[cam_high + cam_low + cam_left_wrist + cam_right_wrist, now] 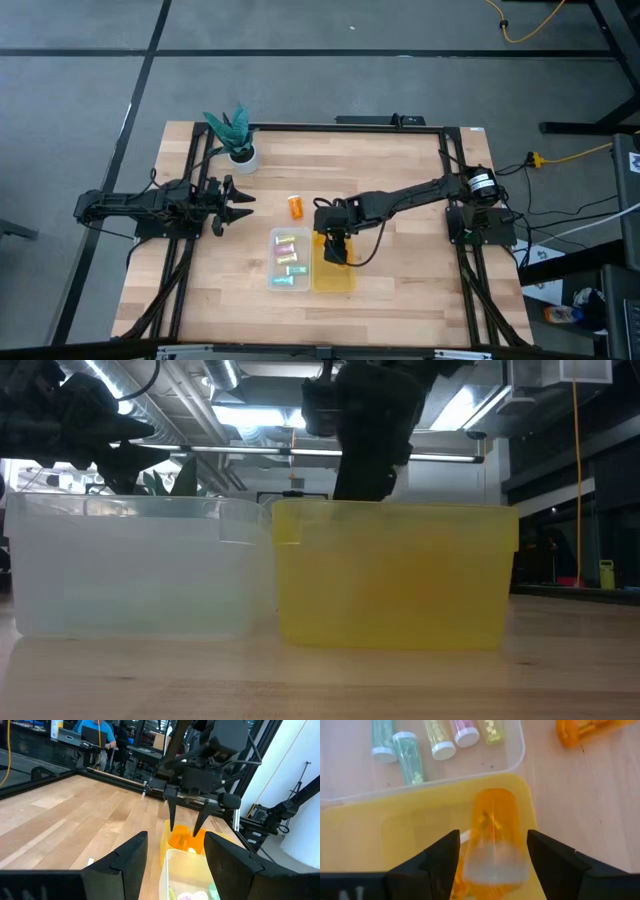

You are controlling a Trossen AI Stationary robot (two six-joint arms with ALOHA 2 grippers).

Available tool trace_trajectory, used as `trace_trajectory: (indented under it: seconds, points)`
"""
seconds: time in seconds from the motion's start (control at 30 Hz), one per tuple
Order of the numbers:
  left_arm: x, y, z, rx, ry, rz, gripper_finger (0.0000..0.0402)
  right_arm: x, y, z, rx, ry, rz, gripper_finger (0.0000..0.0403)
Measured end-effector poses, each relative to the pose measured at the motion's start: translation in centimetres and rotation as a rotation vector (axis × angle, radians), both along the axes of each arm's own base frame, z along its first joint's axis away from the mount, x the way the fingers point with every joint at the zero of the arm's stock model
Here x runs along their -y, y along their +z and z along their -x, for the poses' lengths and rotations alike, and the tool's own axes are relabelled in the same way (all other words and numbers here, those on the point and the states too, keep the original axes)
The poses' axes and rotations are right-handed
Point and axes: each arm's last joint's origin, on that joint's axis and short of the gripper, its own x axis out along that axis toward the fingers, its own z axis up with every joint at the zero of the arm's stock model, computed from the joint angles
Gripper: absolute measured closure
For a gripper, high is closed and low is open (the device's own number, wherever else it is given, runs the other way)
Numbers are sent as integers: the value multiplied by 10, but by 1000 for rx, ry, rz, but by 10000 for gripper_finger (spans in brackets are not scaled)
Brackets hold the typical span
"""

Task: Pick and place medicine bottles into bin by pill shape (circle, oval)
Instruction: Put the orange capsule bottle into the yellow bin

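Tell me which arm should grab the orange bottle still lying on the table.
Probably the right: its gripper is open, empty and near the orange bottle. The right gripper hangs over the yellow bin.

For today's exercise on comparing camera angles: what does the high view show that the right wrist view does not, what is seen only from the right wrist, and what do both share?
Only the high view shows the potted plant at the table's far edge and the left pincer, open and waiting left of the bins. Only the right wrist view shows the pills inside the vials and an orange bottle between the open right pincer fingers. Both show the clear bin, the yellow bin and the loose orange bottle on the table.
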Motion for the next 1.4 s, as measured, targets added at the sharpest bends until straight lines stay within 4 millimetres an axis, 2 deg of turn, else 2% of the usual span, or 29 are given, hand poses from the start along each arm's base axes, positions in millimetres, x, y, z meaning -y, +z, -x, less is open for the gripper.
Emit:
trace_trajectory:
  seconds: [0.3, 0.53, 0.7, 0.83, 0.97, 1.13, 1.27, 1.4]
  points:
    - [0, 0, 0, 0, 0, 0, 211, -1, 16, -3, -2, 26, 14, 163]
    - [0, 0, 0, 0, 0, 0, 211, 7, 33, -26, 273, 18, 54, 162]
    - [0, 0, 0, 0, 0, 0, 211, 18, 49, -42, 498, -54, 22, 162]
    - [0, 0, 0, 0, 0, 0, 211, 28, 56, -47, 587, -78, 23, 162]
    - [0, 0, 0, 0, 0, 0, 211, 40, 56, -47, 586, -172, 68, 162]
    - [0, 0, 0, 0, 0, 0, 211, 55, 49, -50, 563, -252, 43, 162]
    - [0, 0, 0, 1, 0, 0, 211, 69, 43, -64, 548, -291, 23, 162]
    - [0, 0, 0, 1, 0, 0, 211, 85, 52, -85, 501, -309, 51, 162]
